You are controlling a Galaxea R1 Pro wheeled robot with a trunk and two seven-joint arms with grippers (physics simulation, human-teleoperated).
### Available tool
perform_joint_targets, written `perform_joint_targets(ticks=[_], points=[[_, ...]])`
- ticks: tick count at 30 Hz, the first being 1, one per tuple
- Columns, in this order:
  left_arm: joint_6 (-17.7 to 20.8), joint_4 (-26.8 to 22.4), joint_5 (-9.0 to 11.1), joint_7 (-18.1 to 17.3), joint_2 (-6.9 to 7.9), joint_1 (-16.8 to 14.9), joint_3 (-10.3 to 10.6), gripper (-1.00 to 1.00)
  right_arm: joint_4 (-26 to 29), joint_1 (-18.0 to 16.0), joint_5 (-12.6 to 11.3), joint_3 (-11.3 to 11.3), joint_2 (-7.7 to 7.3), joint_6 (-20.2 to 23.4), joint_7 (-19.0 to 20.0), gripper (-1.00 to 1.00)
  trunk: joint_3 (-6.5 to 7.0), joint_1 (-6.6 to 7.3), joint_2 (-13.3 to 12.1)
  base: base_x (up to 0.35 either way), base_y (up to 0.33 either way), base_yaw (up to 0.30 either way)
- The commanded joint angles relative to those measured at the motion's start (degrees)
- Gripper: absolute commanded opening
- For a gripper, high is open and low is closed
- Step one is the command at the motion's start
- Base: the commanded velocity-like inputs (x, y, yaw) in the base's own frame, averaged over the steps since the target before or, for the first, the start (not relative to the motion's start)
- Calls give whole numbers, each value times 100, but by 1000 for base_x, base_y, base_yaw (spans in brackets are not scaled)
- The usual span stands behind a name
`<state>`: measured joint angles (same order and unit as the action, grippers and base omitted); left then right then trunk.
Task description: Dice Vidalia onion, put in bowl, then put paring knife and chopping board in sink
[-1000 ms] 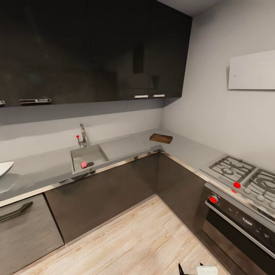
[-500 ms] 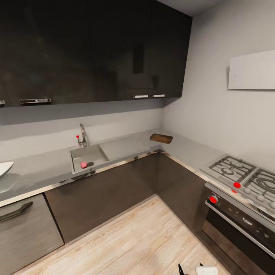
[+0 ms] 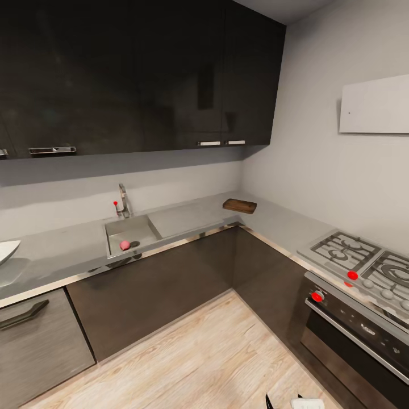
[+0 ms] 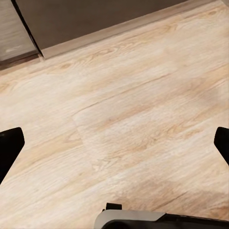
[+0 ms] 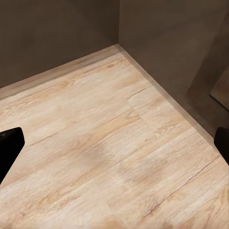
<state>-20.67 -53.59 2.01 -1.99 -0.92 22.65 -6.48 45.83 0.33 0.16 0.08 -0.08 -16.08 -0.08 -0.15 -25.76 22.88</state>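
1. Sitting in the sink point(image 3: 142, 230) basin beside the drain, the Vidalia onion point(image 3: 124, 245) looks small, round, firm and likely slick; I'd pinch it across its widest part.
2. The chopping board point(image 3: 239, 205) rests at the countertop point(image 3: 62, 250) corner; the white bowl point(image 3: 7, 250) looks empty.
3. Left gripper point(image 4: 114, 145) and right gripper point(image 5: 114, 143) hang over the floor, jaws spread wide, empty.

A long grey L-shaped countertop point(image 3: 68, 250) runs over dark cabinets. A steel sink point(image 3: 149, 224) is set into it. A brown chopping board point(image 3: 239, 205) lies at its corner; a white bowl point(image 3: 7, 250) sits far left.
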Motion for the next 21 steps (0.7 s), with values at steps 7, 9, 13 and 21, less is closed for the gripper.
perform_joint_targets(ticks=[7, 9, 13, 21], points=[[-5, 5, 11, -21, -4, 2, -11, 100, -61, 3, 4, 2, -1, -9, -1, 100, -1, -2, 4, 0, 0, 0], [-1, 6, 14, -21, -4, 2, -11, 100, -67, 2, 5, 1, -1, -9, -1, 100, -1, -2, 4, 0, 0, 0], [0, 6, 11, -21, -4, 2, -11, 100, -73, 2, 9, 1, -1, -9, -1, 100, -1, -2, 4, 0, 0, 0], [-7, 8, 8, -21, -1, 2, -11, 100, -100, 2, 2, 1, 5, -9, -1, 100, -1, -2, 4, 0, 0, 0]])
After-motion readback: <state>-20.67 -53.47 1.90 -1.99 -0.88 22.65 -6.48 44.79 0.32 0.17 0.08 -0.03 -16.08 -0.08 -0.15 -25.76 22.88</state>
